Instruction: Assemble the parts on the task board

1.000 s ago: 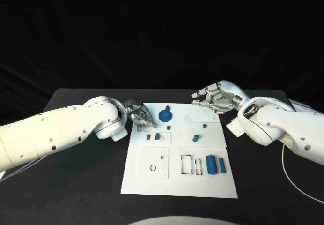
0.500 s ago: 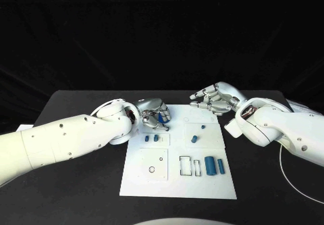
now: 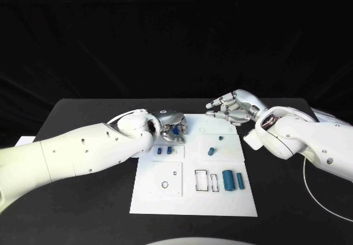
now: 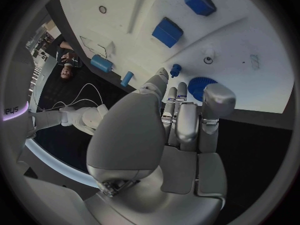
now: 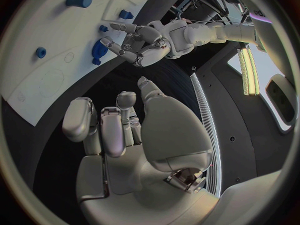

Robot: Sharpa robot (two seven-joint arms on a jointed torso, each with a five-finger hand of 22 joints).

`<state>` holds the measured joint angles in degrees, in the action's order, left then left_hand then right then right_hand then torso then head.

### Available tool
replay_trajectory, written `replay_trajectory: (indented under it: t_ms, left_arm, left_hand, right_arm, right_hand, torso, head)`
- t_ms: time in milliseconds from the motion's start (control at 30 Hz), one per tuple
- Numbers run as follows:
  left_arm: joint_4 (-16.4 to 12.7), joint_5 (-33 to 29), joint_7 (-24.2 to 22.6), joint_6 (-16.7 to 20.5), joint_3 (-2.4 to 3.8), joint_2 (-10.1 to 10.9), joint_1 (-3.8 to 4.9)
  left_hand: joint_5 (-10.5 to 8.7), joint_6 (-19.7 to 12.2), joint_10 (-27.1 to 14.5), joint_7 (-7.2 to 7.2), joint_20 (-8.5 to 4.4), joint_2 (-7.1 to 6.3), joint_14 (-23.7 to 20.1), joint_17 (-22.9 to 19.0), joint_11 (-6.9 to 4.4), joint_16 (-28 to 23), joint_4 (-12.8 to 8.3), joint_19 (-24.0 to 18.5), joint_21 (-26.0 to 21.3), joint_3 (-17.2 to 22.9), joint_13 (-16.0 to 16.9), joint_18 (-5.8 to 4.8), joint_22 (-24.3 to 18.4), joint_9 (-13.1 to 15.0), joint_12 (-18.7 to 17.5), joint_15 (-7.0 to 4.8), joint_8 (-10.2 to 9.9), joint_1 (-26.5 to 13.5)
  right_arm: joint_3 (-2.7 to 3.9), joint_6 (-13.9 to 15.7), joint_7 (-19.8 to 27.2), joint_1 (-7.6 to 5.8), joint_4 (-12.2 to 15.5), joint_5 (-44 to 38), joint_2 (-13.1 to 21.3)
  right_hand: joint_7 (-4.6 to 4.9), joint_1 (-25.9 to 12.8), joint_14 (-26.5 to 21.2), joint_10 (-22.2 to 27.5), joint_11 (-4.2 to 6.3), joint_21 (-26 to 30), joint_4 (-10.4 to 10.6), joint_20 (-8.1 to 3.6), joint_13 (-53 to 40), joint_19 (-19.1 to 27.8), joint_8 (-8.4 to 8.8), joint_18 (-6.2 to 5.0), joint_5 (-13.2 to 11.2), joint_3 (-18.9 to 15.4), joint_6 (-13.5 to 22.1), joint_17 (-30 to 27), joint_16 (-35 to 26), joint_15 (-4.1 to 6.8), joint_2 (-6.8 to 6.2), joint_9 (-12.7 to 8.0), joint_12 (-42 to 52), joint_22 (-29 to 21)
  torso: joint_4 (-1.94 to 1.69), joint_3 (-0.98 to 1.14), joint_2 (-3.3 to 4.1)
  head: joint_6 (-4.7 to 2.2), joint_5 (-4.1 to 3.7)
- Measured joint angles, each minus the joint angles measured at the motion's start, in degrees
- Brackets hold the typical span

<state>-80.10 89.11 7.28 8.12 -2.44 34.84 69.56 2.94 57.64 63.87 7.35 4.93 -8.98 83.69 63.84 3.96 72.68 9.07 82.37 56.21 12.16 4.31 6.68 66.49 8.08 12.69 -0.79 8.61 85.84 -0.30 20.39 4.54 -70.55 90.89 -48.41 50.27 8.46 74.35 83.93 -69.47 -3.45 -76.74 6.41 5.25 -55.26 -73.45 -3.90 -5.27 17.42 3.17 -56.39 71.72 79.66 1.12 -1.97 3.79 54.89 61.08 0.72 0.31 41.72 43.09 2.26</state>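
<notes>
Black table [image 3: 88,204], white cable [image 3: 312,196] at its right side.

We can't see most of the blue gear [image 3: 176,133] at board's 11 o'clock: left hand [image 3: 171,125] covers it; fingers' contact w/ it unclear. Right arm cut off at frame edge.

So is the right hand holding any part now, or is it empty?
Empty. The right hand hovers at the far edge of the task board, and the right wrist view shows its fingers apart with nothing between them.
</notes>
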Motion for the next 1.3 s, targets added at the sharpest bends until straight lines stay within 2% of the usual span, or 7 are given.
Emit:
replay_trajectory:
  t_ms: [100,200,233,267,733,867,1300]
  left_arm:
    - [0.3,1.1,0.7,-0.5,0.00,-0.4,-0.03]
    - [0.5,2.2,1.2,-0.9,0.00,-0.6,-0.07]
    - [0.5,2.4,1.4,-1.1,0.00,-0.7,-0.08]
    - [0.5,2.7,1.5,-1.3,0.00,-0.8,-0.09]
    - [0.8,4.8,2.4,-3.4,0.01,-1.4,-0.26]
    - [1.0,5.0,2.5,-3.8,0.01,-1.6,-0.36]
    - [1.5,5.5,2.4,-4.5,0.22,-2.3,-0.62]
  left_hand:
    - [0.00,0.4,1.1,-0.19,-0.22,0.00,0.0,1.9,-0.23,1.9,-0.1,0.6,4.1,0.7,-0.3,0.00,3.1,-0.5,-0.3,0.00,-0.3,0.0]
    - [0.00,0.6,1.3,-0.22,-0.22,0.02,0.0,2.3,-0.19,2.2,-0.3,1.0,5.5,1.3,-0.4,-0.04,4.2,-0.7,-0.6,0.00,-0.3,0.0]
    - [0.00,0.7,1.6,-0.30,-0.22,0.04,0.0,2.5,-0.27,2.4,-0.3,1.0,5.8,1.4,-0.4,-0.73,4.4,-0.7,-0.7,0.00,-0.3,0.0]
    - [0.00,0.9,1.6,-0.12,-0.22,0.24,0.0,2.5,-0.27,2.5,-0.3,1.0,6.0,1.4,-0.4,-0.87,4.6,-0.8,-0.7,0.00,-0.3,0.2]
    - [0.00,1.7,2.4,-0.42,-0.42,0.47,0.2,2.5,-0.48,2.8,-0.4,1.2,7.4,2.7,-0.5,-0.87,5.9,-1.1,-1.5,-0.21,-0.6,0.5]
    - [0.00,2.6,3.5,-0.31,-0.42,0.96,0.2,2.7,-0.58,3.2,-0.9,1.2,8.4,4.1,-0.5,-0.87,6.6,-1.3,-1.7,-0.21,-0.6,1.2]
    - [0.00,4.9,6.1,-0.59,-0.62,1.06,0.4,2.5,-0.78,3.4,-2.4,1.4,10.1,8.5,-0.3,-0.86,8.4,-1.9,-3.4,-0.43,-1.1,1.8]
  right_arm:
    - [0.00,0.0,0.0,0.00,0.0,0.0,0.0]
    - [0.00,0.0,0.0,0.01,0.0,0.0,0.0]
    - [0.00,0.0,0.0,0.01,0.0,0.0,0.0]
    - [0.00,0.0,0.0,0.01,0.0,0.0,0.0]
    - [0.00,-0.1,0.0,0.02,0.0,0.0,-0.1]
    - [0.00,-0.1,0.0,0.02,0.0,0.0,-0.1]
    - [0.00,-0.1,0.0,0.02,0.0,0.0,-0.2]
  right_hand:
    - [0.00,0.0,0.0,0.0,0.00,0.0,0.0,0.00,0.0,0.0,0.00,0.00,0.0,0.0,0.0,0.0,0.0,0.00,0.00,0.0,0.0,0.0]
    - [0.00,0.0,0.0,0.0,0.00,0.0,0.0,0.00,0.0,0.0,0.00,0.00,0.0,0.0,0.0,0.0,0.0,0.00,0.00,0.0,0.0,0.0]
    - [0.00,0.0,0.0,0.0,0.00,0.0,0.0,0.00,0.0,0.0,0.00,0.00,0.0,0.0,0.0,0.0,0.0,0.00,0.00,0.0,0.0,0.0]
    - [0.00,0.0,0.0,0.0,0.00,0.0,0.0,0.00,0.0,0.0,0.00,0.00,0.0,0.0,0.0,0.0,0.0,0.00,0.00,0.0,0.0,0.0]
    - [0.00,0.0,0.0,0.0,0.00,0.0,0.0,0.00,0.0,0.0,0.00,0.00,0.0,0.0,0.0,0.0,0.0,0.00,0.00,0.0,0.0,0.0]
    - [0.00,0.0,0.0,0.0,0.00,0.0,0.0,0.00,0.0,0.0,0.00,0.00,0.0,0.0,0.0,0.0,0.0,0.00,0.00,0.0,0.0,0.0]
    - [0.00,0.2,0.0,0.0,0.00,0.0,0.0,0.00,-0.1,0.0,0.00,0.00,0.0,0.0,0.0,0.0,0.0,0.00,0.24,0.0,0.0,0.0]
  torso:
    - [-0.01,0.00,0.00]
    - [-0.01,0.00,0.00]
    - [-0.01,0.00,0.00]
    - [-0.01,0.00,0.00]
    - [-0.12,-0.03,-0.03]
    - [-0.11,-0.03,-0.05]
    - [-0.05,0.00,-0.04]
  head:
    - [0.04,-0.05]
    - [0.10,-0.08]
    - [0.12,-0.09]
    - [0.14,-0.10]
    - [0.36,-0.15]
    - [0.37,-0.08]
    - [0.47,-0.13]
